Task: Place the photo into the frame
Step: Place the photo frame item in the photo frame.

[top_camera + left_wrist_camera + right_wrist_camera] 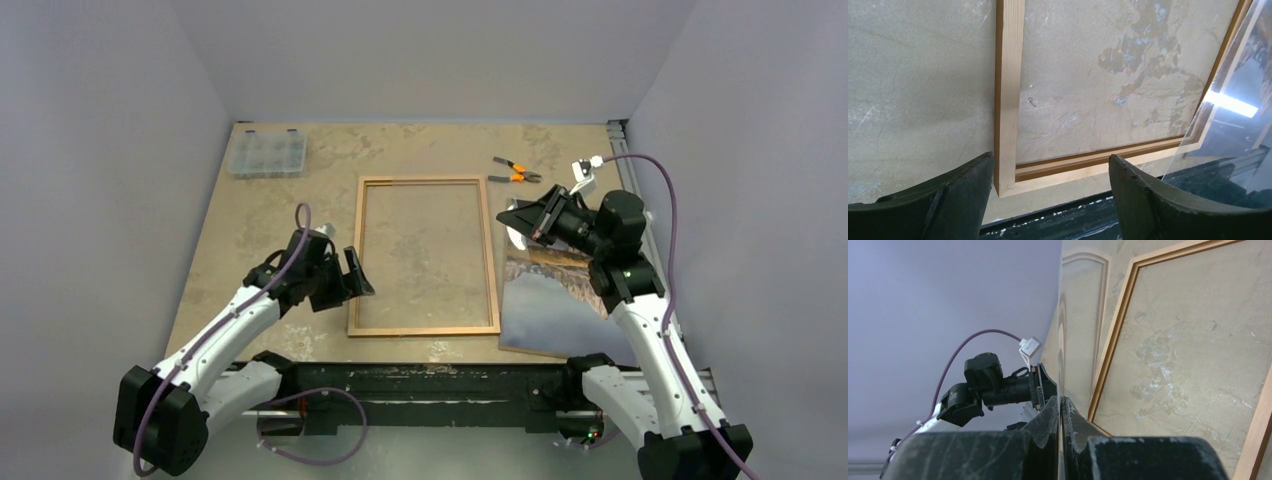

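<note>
The frame (425, 181) of light wood lies flat mid-table with bare tabletop inside it. The photo (550, 300) lies flat on the table just right of the frame, picture side up. My right gripper (517, 222) is shut on the edge of a clear sheet; in the right wrist view the fingers (1060, 401) pinch the thin glossy sheet (1080, 325) edge-on beside the frame (1118, 330). My left gripper (352, 280) hangs open over the frame's near left corner (1009, 75), touching nothing; its gap (1050, 162) is empty. The clear sheet's glossy corner (1233, 115) shows at right.
A clear plastic parts box (266, 153) sits at the table's far left corner. Orange-handled pliers (515, 172) lie beyond the frame's far right corner. A black rail (420, 380) runs along the near table edge. Grey walls close in on three sides.
</note>
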